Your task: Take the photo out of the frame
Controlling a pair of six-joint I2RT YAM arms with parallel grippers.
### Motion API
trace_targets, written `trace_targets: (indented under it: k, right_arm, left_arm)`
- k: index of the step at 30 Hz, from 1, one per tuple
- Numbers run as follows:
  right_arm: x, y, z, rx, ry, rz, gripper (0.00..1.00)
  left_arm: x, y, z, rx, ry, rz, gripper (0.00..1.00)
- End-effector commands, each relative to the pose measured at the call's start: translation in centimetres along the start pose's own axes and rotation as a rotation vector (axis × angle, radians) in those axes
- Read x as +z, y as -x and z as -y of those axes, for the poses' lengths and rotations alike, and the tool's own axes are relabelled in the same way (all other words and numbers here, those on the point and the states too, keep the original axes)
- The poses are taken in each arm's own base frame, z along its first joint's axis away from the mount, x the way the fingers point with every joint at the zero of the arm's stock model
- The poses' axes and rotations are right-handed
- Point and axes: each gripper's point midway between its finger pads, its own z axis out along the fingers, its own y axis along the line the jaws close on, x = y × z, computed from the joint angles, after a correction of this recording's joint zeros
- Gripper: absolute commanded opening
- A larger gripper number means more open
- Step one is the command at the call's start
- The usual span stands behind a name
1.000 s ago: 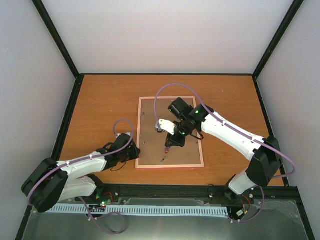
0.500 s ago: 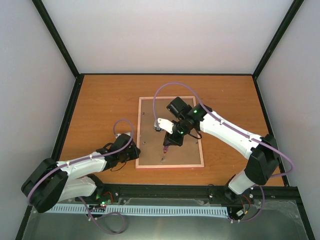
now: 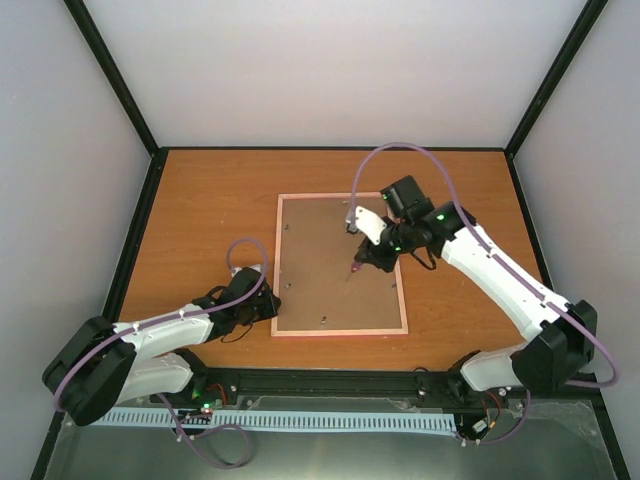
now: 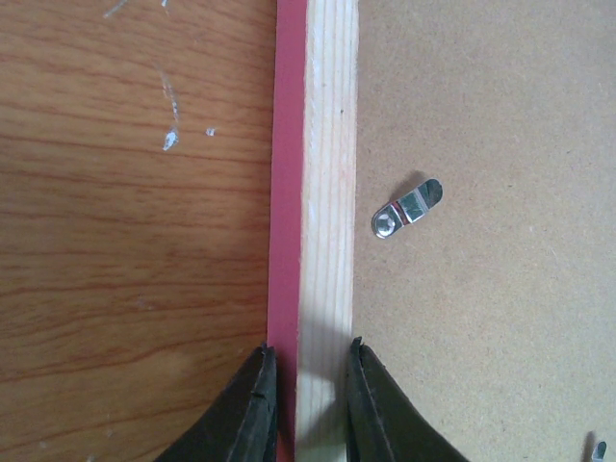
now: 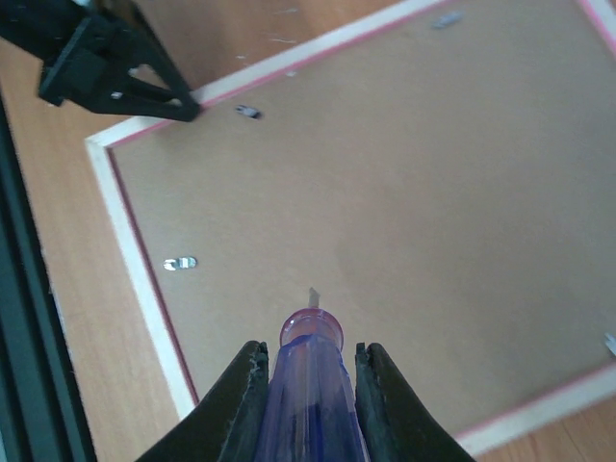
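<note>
The left gripper (image 4: 308, 358) clamps the left rail of the face-down frame (image 3: 340, 331), likely steadying it, while the right gripper (image 5: 310, 361) grasps a screwdriver (image 5: 310, 332) over the backing board (image 3: 325, 270), presumably for its metal clips (image 4: 407, 208).

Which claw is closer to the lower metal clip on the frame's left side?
Left. The left claw clamps the frame's left rail just beside that clip; the right claw, holding a screwdriver, hovers over the backing board's right half, far from it.
</note>
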Motion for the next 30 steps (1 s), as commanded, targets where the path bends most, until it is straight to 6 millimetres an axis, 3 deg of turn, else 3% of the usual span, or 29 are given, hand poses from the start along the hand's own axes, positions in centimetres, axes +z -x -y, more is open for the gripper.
trace_targets:
  k: [1,6,11,17,30]
  right_arm:
    - [-2.2,-2.1,2.1,0.048,-0.072,-0.009,0.03]
    - [-4.1,-5.6,4.1,0.09,-0.187,0.001,0.03]
    - [-4.2,-8.7,2.8,0.097,-0.15,-0.057,0.03]
    - [-4.3,-10.2,3.3,0.091,-0.202,-0.109,0.03]
    - [-3.6,-10.2,4.5,0.084,-0.219,-0.137,0.03]
  left_arm:
    - [0.3,-1.2,-1.9,-0.03,0.06,-0.026,0.01]
    - [0.3,-1.2,-1.9,-0.029,0.059,-0.026,0.01]
    - [0.4,-1.2,-1.9,-0.028,0.061,-0.029,0.01]
    - [0.4,-1.3,-2.0,-0.027,0.063,-0.031,0.01]
    - [0.4,-1.3,-1.9,-0.029,0.06,-0.029,0.01]
